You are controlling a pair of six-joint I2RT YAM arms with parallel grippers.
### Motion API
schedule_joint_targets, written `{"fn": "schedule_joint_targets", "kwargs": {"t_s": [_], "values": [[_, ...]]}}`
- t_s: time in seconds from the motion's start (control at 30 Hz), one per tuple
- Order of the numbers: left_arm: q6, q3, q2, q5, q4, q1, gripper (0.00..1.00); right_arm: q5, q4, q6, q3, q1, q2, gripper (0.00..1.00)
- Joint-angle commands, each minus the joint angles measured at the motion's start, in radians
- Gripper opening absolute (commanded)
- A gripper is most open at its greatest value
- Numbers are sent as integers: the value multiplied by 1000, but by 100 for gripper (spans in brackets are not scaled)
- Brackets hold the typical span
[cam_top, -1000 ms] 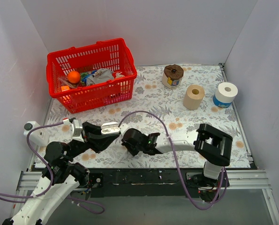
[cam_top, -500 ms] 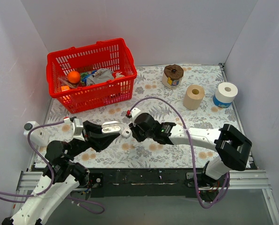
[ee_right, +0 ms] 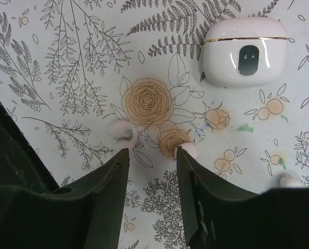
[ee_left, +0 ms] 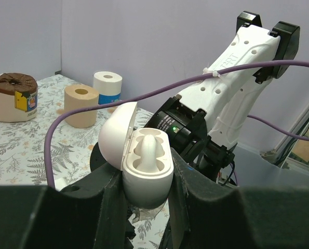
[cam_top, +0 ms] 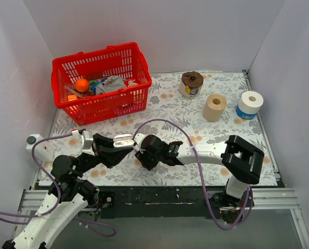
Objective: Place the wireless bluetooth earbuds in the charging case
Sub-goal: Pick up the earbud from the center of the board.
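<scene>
Left side: the left gripper (ee_left: pixel 148 182) is clenched on the charging case (ee_left: pixel 146 165), one finger on each flank, and holds it clear of the worktop (ee_right: pixel 66 78). The left wrist view shows the case interior. The lid (ee_left: pixel 115 136) is swung back toward 10 o'clock and the moulded wells face upward. The top view shows the case held above the worktop at about 8 o'clock, with the red basket (cam_top: pixel 99 106) at 11 o'clock.

Centre: the right gripper (ee_right: pixel 152 153) hangs just over the worktop, well below the held case. Only the right wrist view shows what lies under it. Its jaws stand partly open and grasp nothing. Two earbuds (ee_right: pixel 124 132) lie on the floral worktop just past the fingertips, one at each tip. Whether either touches a finger cannot be told. A third white piece (ee_right: pixel 289 180) shows at 4 o'clock, partly hidden by the finger. A closed white pod (ee_right: pixel 245 52) with a dark oval window lies at 1 o'clock.

Right side: three rolls (cam_top: pixel 214 107) stand at 1 to 2 o'clock in the top view, well apart from both grippers.
</scene>
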Motion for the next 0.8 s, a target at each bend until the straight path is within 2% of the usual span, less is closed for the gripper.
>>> {"fn": "schedule_joint_targets", "kwargs": {"t_s": [0.0, 0.77], "values": [[-6, -9, -7, -18, 14, 2, 0, -3, -2, -21, 52, 6, 33, 50], [-4, -15, -33, -24, -5, 1, 0, 52, 13, -38, 101, 31, 113, 49]]}}
